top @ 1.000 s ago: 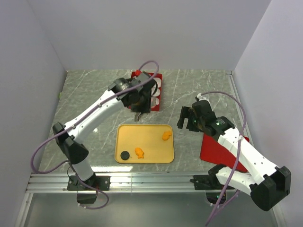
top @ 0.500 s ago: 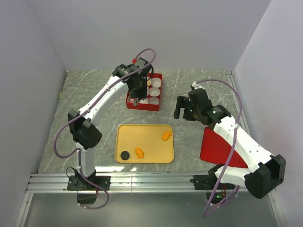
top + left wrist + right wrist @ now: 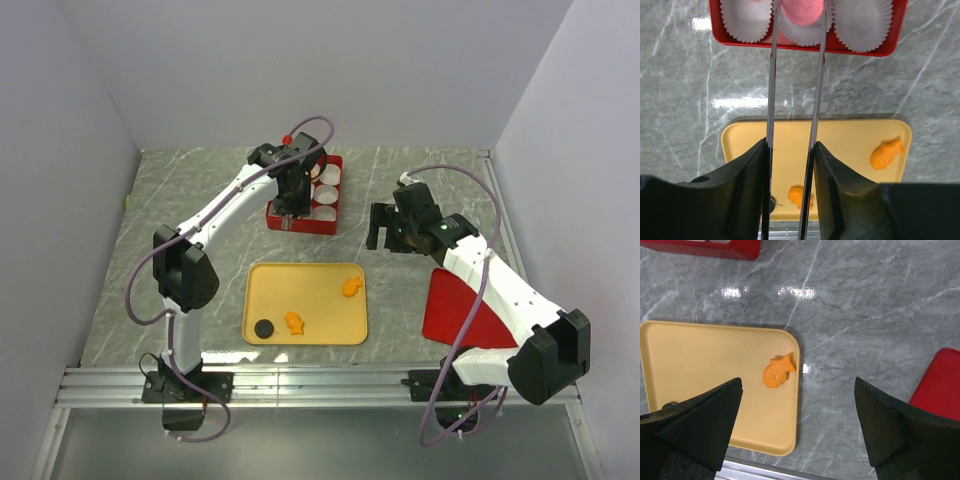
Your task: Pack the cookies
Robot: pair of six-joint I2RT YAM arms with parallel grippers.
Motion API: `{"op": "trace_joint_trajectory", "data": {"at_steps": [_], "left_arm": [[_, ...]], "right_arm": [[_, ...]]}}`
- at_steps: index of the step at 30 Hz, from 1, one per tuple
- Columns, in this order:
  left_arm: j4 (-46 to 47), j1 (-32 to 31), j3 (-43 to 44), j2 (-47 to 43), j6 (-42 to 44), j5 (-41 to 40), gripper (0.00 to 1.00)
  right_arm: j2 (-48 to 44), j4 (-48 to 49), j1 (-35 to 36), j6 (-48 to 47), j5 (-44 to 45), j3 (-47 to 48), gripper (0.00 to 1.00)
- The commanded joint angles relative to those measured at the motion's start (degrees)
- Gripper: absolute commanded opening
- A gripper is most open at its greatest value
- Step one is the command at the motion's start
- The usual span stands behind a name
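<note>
My left gripper (image 3: 290,208) has long thin metal blades. They are partly open above a pink round cookie (image 3: 802,12) in the middle white paper cup in the near row of the red box (image 3: 865,49). On the yellow tray (image 3: 330,285) lie a black round cookie (image 3: 264,327), an orange piece (image 3: 294,321) and an orange fish-shaped cookie (image 3: 351,288). My right gripper (image 3: 385,228) is wide open and empty, above the table just right of the tray. The fish cookie (image 3: 778,372) lies between its fingers in the right wrist view.
The red box (image 3: 300,222) holds several white paper cups (image 3: 326,194) and stands behind the tray. A red lid (image 3: 460,315) lies on the table at the right, under my right arm. White walls close in three sides.
My left gripper has moved from the tray's far edge back over the red box. My right gripper has shifted slightly back and left.
</note>
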Motion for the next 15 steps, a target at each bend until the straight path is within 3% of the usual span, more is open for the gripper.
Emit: {"op": "trace_joint_trajectory", "data": {"at_steps": [1, 15], "left_arm": [[2.13, 0.15, -1.15, -0.27, 1.09, -1.62, 0.44], [2.58, 0.24, 0.51, 0.08, 2.05, -2.5, 0.49]], "right_arm": [[0.02, 0.77, -0.81, -0.84, -0.27, 2.66, 1.0], [-1.56, -0.2, -1.34, 0.91, -0.97, 1.07, 1.0]]}}
